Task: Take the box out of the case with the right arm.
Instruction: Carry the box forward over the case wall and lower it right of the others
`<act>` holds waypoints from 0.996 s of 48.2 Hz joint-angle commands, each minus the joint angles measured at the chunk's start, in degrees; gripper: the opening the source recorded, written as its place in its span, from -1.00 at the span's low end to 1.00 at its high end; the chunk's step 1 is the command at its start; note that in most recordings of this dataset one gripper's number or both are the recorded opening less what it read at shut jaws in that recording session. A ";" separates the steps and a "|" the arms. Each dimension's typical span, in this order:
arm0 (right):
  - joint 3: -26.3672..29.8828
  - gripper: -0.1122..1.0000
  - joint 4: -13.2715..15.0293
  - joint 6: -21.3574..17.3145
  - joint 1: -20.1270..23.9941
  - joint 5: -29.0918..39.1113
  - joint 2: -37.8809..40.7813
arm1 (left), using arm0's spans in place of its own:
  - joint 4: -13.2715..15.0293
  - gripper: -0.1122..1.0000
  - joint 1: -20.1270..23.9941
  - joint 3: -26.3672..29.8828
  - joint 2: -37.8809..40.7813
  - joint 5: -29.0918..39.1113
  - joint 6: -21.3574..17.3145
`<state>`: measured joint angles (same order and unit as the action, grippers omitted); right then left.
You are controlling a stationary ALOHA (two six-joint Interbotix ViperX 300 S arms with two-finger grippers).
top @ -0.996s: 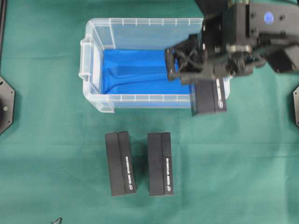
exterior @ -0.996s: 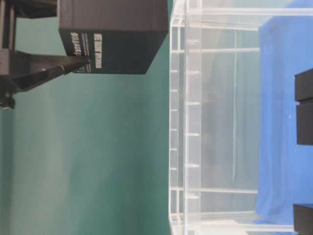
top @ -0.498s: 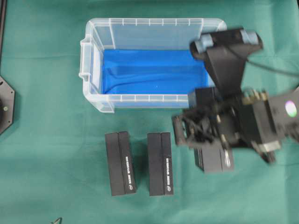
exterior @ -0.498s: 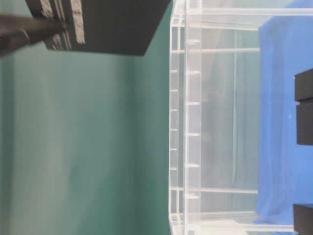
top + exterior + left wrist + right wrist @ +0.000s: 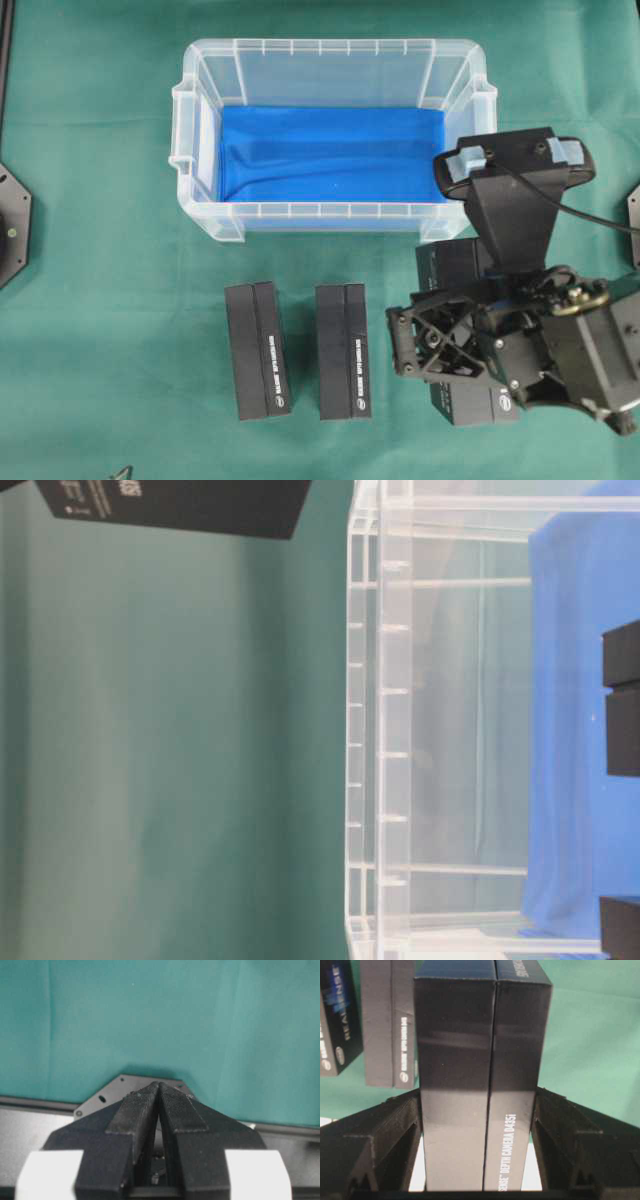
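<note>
The case [image 5: 205,130] is a clear plastic bin with a blue sheet on its bottom, standing at the back of the green cloth. My right gripper [image 5: 462,345] [image 5: 478,1094] is outside it, in front of its right end. It is shut on the box [image 5: 475,405] [image 5: 480,1060], a black carton with white print, and its fingers [image 5: 395,1130] press both long sides. The table-level view shows the box [image 5: 180,500] at its top left, apart from the case wall [image 5: 380,730]. My left gripper [image 5: 159,1086] is shut on nothing, its tips touching.
Two more black boxes [image 5: 258,348] [image 5: 343,348] lie side by side on the cloth in front of the case, left of the held one. They also appear as boxes [image 5: 387,1025] in the right wrist view. A black arm base [image 5: 12,225] sits at the left edge.
The right gripper has carried the box from the case's right end out and toward the front, to a spot right of the two lying boxes. The left gripper has not moved.
</note>
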<state>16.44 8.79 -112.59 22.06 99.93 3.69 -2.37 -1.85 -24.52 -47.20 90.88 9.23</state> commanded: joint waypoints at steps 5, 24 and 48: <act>-0.18 0.37 0.18 -0.18 0.18 0.44 -0.26 | -0.18 -0.80 0.09 0.53 0.35 -0.26 -0.09; -8.35 0.37 -1.85 -2.29 0.18 -9.14 0.53 | -0.18 -0.80 0.09 0.53 0.44 -0.44 0.00; -23.73 0.37 -4.13 -4.48 0.26 -25.66 0.88 | -0.18 -0.80 0.18 0.44 0.44 -0.44 0.00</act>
<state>-6.33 4.75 -117.07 22.15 76.38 5.27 -2.37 -1.85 -24.61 -47.11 90.70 9.23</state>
